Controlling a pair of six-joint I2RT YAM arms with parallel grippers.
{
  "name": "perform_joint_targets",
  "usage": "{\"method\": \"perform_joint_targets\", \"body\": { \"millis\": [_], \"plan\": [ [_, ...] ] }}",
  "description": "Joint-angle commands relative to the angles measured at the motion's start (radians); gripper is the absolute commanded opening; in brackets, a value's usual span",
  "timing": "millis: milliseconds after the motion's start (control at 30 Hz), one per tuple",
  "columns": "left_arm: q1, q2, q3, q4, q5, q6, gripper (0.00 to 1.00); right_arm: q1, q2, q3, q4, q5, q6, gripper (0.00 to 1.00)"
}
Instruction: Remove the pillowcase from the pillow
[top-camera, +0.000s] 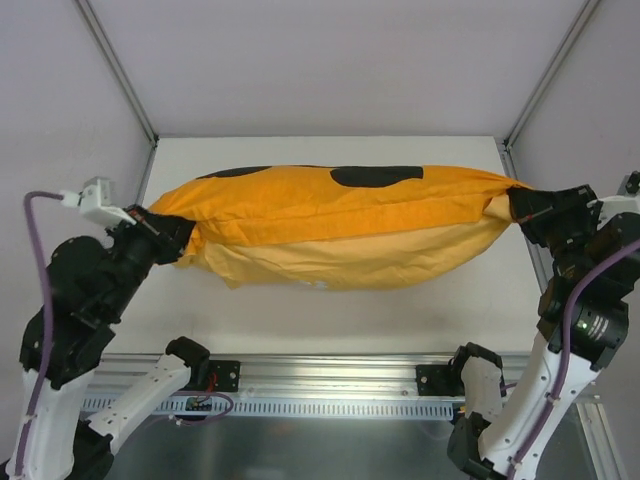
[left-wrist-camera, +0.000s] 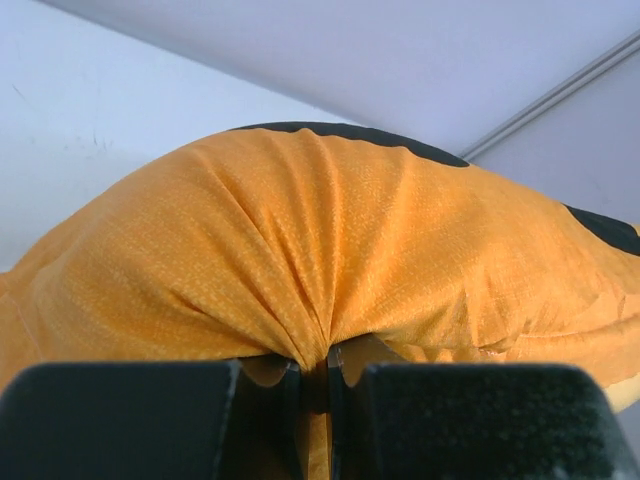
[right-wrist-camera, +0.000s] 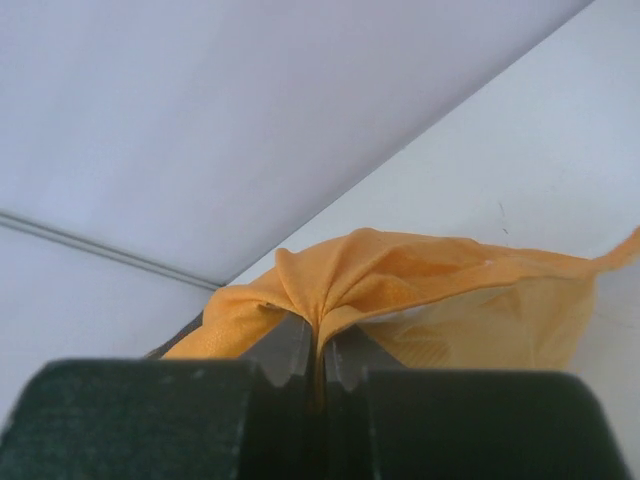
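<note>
The orange pillowcase (top-camera: 330, 220) with black ear patches hangs stretched across the table, thin and empty; no white of the pillow shows. My left gripper (top-camera: 172, 238) is shut on the cover's left corner, where the fabric (left-wrist-camera: 300, 260) gathers into folds between the jaws (left-wrist-camera: 314, 370). My right gripper (top-camera: 520, 205) is shut on the right corner, a bunch of orange cloth (right-wrist-camera: 370, 270) pinched between its jaws (right-wrist-camera: 320, 350). A paler underside flap (top-camera: 310, 268) sags along the near side.
The white table (top-camera: 300, 320) lies under the pillowcase. Metal frame posts (top-camera: 120, 70) (top-camera: 555, 70) rise at the back corners, with walls to either side. A rail (top-camera: 320, 375) runs along the near edge between the arm bases.
</note>
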Motion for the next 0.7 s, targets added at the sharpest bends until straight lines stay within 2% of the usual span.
{"method": "perform_joint_targets", "body": {
  "millis": [0,167,300,400,500,567,667],
  "plan": [
    [0.016,-0.099,0.114,0.048,-0.185,0.071,0.00,-0.011,-0.043,0.094,-0.012,0.017,-0.017,0.01],
    [0.016,-0.162,0.169,-0.045,-0.179,0.056,0.00,-0.005,-0.077,0.146,-0.098,0.023,-0.072,0.01],
    [0.016,-0.156,0.251,-0.142,-0.161,0.005,0.00,0.003,-0.108,0.207,-0.206,0.063,-0.130,0.01],
    [0.016,-0.124,0.289,-0.168,-0.141,0.011,0.00,0.007,-0.135,0.211,-0.219,0.071,-0.138,0.01],
    [0.015,-0.049,0.297,-0.217,-0.154,0.029,0.00,0.007,-0.126,0.156,-0.176,0.050,-0.111,0.01],
    [0.013,0.053,0.317,-0.276,-0.199,0.028,0.00,0.007,-0.090,0.093,-0.138,0.043,-0.098,0.01],
    [0.015,0.202,0.307,-0.288,-0.156,0.028,0.00,0.007,-0.008,0.016,-0.077,0.076,-0.083,0.01]
  ]
}}
